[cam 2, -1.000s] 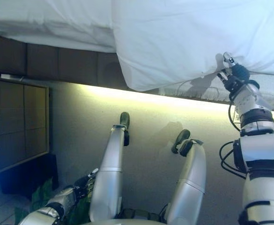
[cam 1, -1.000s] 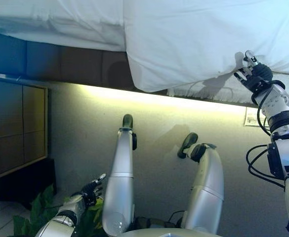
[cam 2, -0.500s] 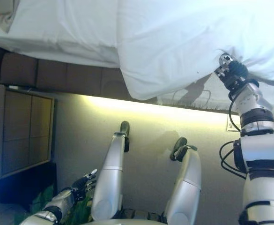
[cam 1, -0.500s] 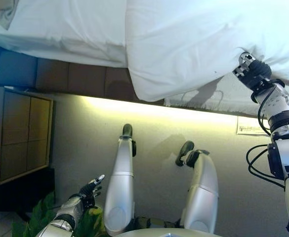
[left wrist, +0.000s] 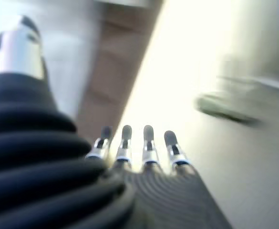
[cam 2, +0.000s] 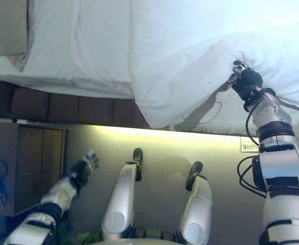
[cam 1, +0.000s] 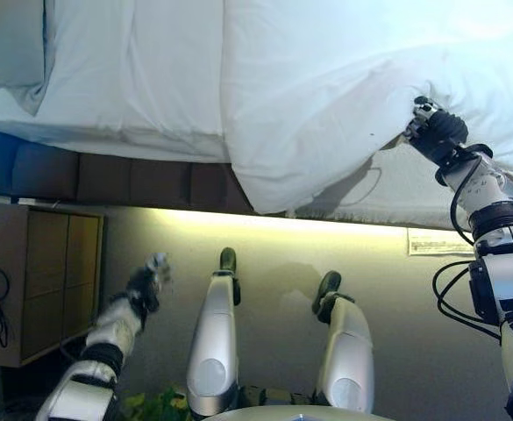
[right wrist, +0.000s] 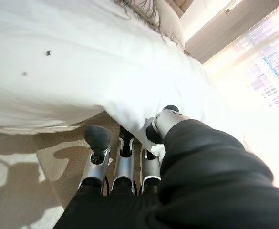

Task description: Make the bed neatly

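Observation:
A white duvet (cam 1: 326,96) lies on the bed, its lower corner hanging over the bed's near edge. My right hand (cam 1: 436,136) is at the duvet's edge on the right. In the right wrist view its fingers (right wrist: 97,138) reach under the duvet (right wrist: 58,62) and the thumb (right wrist: 160,124) presses on top, pinching the cloth. My left hand (cam 1: 144,285) is raised at lower left, short of the bed, with its fingers (left wrist: 146,140) straight and holding nothing. A white sheet (cam 1: 133,79) covers the bed to the left of the duvet.
A pillow (cam 1: 6,44) lies at the upper left of the bed. The brown bed base (cam 1: 133,180) runs below the mattress. A wooden cabinet (cam 1: 54,272) stands at the left. A white card (cam 1: 431,241) lies on the floor at the right.
The camera has tilted up, showing more of the bed. My right hand has closed on the duvet edge and lifted it. My left hand has risen from beside the plant.

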### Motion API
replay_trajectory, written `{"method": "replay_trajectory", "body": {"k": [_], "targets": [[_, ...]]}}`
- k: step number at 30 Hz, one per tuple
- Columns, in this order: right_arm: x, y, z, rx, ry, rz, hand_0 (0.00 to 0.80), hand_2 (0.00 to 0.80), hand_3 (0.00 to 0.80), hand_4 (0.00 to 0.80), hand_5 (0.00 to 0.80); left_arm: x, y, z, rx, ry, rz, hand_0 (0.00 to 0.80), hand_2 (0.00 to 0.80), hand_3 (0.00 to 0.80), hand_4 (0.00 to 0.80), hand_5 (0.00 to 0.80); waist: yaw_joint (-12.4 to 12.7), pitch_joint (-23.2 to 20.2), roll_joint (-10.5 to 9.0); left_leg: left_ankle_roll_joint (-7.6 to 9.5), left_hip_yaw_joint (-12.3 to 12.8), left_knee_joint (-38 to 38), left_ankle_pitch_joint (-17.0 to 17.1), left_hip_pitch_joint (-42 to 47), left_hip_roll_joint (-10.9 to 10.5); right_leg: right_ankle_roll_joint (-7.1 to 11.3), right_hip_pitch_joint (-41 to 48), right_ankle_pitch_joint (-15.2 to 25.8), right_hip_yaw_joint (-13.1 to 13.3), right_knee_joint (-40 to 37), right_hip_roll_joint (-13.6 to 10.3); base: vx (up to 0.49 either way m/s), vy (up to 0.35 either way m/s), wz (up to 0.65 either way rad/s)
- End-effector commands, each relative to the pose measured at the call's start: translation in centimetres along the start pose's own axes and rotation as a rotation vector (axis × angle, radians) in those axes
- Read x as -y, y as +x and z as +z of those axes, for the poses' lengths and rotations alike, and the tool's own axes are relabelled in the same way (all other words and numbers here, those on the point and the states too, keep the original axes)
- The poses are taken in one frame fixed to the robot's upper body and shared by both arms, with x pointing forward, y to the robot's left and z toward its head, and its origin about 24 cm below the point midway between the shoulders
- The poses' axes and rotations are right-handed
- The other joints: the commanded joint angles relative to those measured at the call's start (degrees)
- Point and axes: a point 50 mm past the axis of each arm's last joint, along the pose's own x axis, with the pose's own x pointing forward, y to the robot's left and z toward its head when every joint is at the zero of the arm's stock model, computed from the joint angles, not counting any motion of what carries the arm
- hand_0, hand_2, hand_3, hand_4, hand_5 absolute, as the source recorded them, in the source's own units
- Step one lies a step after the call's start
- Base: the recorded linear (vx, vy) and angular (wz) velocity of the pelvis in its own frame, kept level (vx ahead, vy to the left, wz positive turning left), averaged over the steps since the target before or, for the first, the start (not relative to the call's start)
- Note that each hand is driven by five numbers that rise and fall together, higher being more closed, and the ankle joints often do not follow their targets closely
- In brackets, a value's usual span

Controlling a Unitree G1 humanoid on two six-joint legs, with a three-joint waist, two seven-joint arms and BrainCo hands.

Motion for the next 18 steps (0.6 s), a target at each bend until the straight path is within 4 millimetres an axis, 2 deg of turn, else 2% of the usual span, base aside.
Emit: {"method": "replay_trajectory", "body": {"k": [1,4,5,8,9,13,15,17,18], "targets": [[-2.7,0.6,-0.4,0.080,0.112,0.153,0.800,0.800,0.800,0.800,0.800,2.9,1.1,3.9,0.170,-0.149,-0.060,0.000,0.000,0.000,0.000,0.000,-0.62,-7.68,-2.32,-0.82,0.61,-4.26,1.05,1.29,1.47,-1.48,-0.06,-0.16,-0.58,-3.76,0.29,0.029,-0.064,0.02],[-4.4,1.1,-1.0,0.073,0.138,0.199,0.800,0.800,0.800,0.800,0.800,7.6,2.0,7.6,0.303,-0.254,-0.211,0.000,0.000,0.000,0.000,0.000,-1.12,-7.65,-3.56,-1.12,0.75,-4.94,0.97,2.32,1.66,-1.63,1.17,0.26,-0.87,-5.00,0.97,0.007,-0.080,0.02],[-5.2,1.3,-1.4,0.065,0.146,0.218,0.800,0.800,0.800,0.800,0.800,9.9,2.4,8.6,0.323,-0.289,-0.279,0.000,0.000,0.000,0.000,0.000,-1.35,-7.74,-4.21,-1.25,0.76,-5.13,0.89,2.55,1.90,-1.79,1.48,0.23,-1.12,-5.12,1.24,-0.005,-0.115,-0.05],[-7.4,1.8,-2.2,0.043,0.172,0.276,0.800,0.800,0.800,0.800,0.800,14.7,2.8,9.2,0.301,-0.345,-0.452,0.000,0.000,0.000,0.000,0.000,-2.11,-7.80,-5.96,-1.59,0.67,-5.51,0.87,3.21,2.65,-2.06,2.57,0.42,-1.79,-5.99,2.25,0.005,-0.138,-0.06],[-8.3,2.0,-2.6,0.036,0.185,0.305,0.800,0.800,0.800,0.800,0.800,16.8,2.9,8.8,0.268,-0.362,-0.503,0.000,0.000,0.000,0.000,0.000,-2.52,-7.84,-6.89,-1.66,0.64,-6.00,0.88,3.59,2.93,-2.10,3.14,0.63,-2.01,-6.73,2.87,0.008,-0.147,-0.07],[-10.3,2.2,-3.2,0.035,0.216,0.366,0.800,0.800,0.800,0.800,0.800,19.7,3.0,6.4,0.155,-0.396,-0.549,0.000,0.000,0.000,0.000,0.000,-3.17,-7.51,-8.59,-1.83,0.69,-6.72,0.81,4.40,3.65,-2.07,4.35,1.18,-2.37,-8.37,3.91,0.001,-0.142,-0.05],[-11.4,2.2,-3.4,0.037,0.226,0.392,0.800,0.800,0.800,0.800,0.800,20.8,2.9,4.3,0.046,-0.485,-0.561,0.000,0.000,0.000,0.000,0.000,-3.56,-7.25,-9.29,-1.81,0.77,-6.78,0.66,4.49,3.93,-2.09,4.66,1.38,-2.40,-8.95,4.38,-0.007,-0.113,-0.03],[-12.4,2.2,-3.4,0.046,0.242,0.423,0.800,0.800,0.800,0.800,0.800,22.2,2.2,0.4,-0.170,-0.722,-0.598,0.000,0.000,0.000,0.000,0.000,-3.96,-6.86,-10.30,-1.80,1.04,-7.11,0.42,4.68,4.34,-2.01,5.24,1.62,-2.57,-10.10,5.18,-0.014,-0.127,-0.04],[-12.6,2.2,-3.4,0.048,0.245,0.427,0.800,0.800,0.800,0.800,0.800,22.4,1.9,-0.3,-0.223,-0.785,-0.601,0.000,0.000,0.000,0.000,0.000,-4.01,-6.84,-10.42,-1.79,1.07,-7.15,0.34,4.72,4.42,-1.99,5.31,1.66,-2.55,-10.25,5.33,-0.013,-0.109,-0.12]]}}
